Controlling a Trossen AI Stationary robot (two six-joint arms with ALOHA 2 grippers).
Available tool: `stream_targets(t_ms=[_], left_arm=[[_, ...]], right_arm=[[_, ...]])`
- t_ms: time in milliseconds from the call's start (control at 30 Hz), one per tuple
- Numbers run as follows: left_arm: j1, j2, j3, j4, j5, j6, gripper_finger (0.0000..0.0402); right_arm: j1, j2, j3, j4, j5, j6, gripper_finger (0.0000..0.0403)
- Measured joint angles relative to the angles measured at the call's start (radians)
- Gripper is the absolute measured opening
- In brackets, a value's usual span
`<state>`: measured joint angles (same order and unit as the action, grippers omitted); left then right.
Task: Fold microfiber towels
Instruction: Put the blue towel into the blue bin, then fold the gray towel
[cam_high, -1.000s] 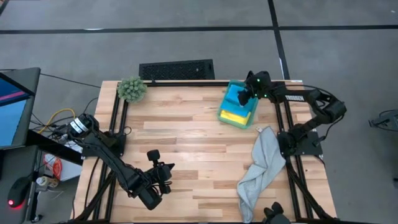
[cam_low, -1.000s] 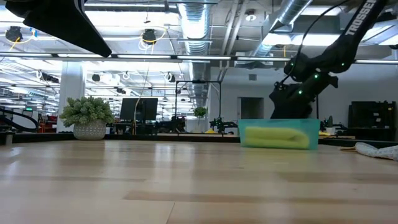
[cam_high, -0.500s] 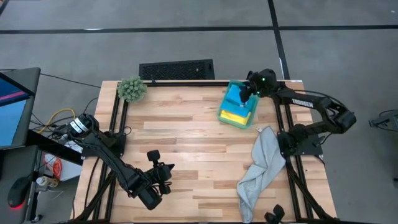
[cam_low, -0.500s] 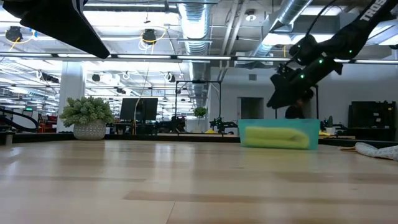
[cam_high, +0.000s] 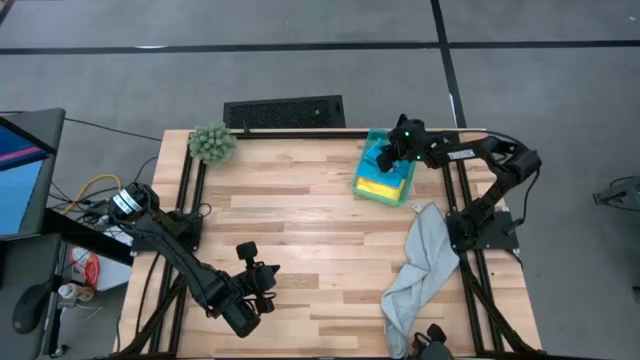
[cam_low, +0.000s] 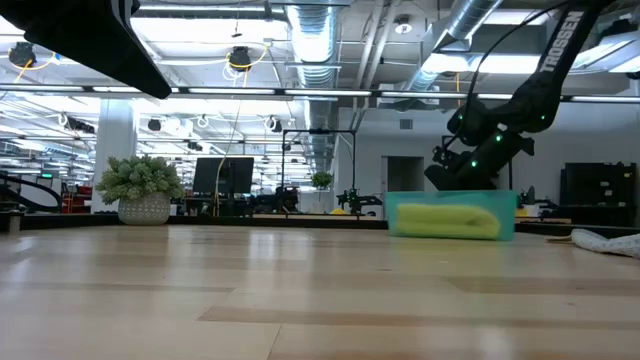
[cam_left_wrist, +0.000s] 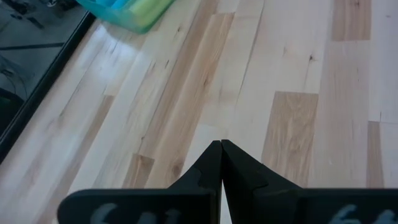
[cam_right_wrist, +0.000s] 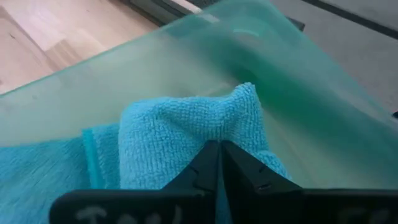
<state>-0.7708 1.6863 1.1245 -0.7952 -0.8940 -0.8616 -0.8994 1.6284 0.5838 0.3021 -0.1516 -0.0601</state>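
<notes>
Bin (cam_high: 404, 190) holds yellow towel (cam_high: 378, 187), blue towel (cam_right_wrist: 186, 134); right claw (cam_right_wrist: 220, 151) pinching blue.

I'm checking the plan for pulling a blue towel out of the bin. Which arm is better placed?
Right. Its gripper is down in the green bin, fingers shut on the blue towel; the left gripper waits shut near the table's front edge.

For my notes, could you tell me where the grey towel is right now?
In the high view, the grey towel lies crumpled on the table's right side, just below the green bin, beside the right arm's base.
</notes>
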Motion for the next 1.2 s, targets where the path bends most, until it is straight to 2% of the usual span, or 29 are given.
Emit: stream_targets(t_ms=[167, 333, 433, 600, 700, 767, 900, 1033, 1200], left_arm=[[0.000, 0.000, 0.000, 0.000, -0.004, 0.002, 0.0000], [0.000, 0.000, 0.000, 0.000, -0.005, -0.001, 0.0000], [0.000, 0.000, 0.000, 0.001, -0.009, -0.002, 0.0000], [0.016, 0.000, 0.000, 0.046, -0.091, -0.002, 0.0005], [0.041, 0.000, 0.000, 0.151, -0.138, 0.096, 0.0024], [0.071, 0.000, 0.000, 0.255, -0.134, 0.204, 0.0042], [0.163, 0.000, 0.000, 0.500, -0.030, 0.455, 0.0089], [0.270, 0.017, -0.017, 0.758, 0.087, 0.634, 0.0127], [0.396, 0.142, -0.015, 1.115, 0.377, 0.751, 0.0148]], right_arm=[[-0.008, 0.002, 0.002, -0.004, -0.005, 0.008, 0.0037], [-0.004, -0.125, 0.002, -0.035, -0.008, 0.016, 0.0032], [-0.004, -0.263, 0.002, -0.088, -0.008, 0.017, 0.0031], [0.000, -0.557, 0.002, -0.243, -0.023, 0.051, 0.0033], [0.020, -0.737, 0.002, -0.360, -0.134, 0.111, 0.0033], [0.045, -0.852, 0.002, -0.438, -0.234, 0.145, 0.0033], [0.148, -1.052, 0.002, -0.580, -0.363, 0.245, 0.0039], [0.313, -1.221, 0.002, -0.732, -0.375, 0.320, 0.0043], [0.522, -1.372, 0.002, -0.852, -0.352, 0.457, 0.0043]])
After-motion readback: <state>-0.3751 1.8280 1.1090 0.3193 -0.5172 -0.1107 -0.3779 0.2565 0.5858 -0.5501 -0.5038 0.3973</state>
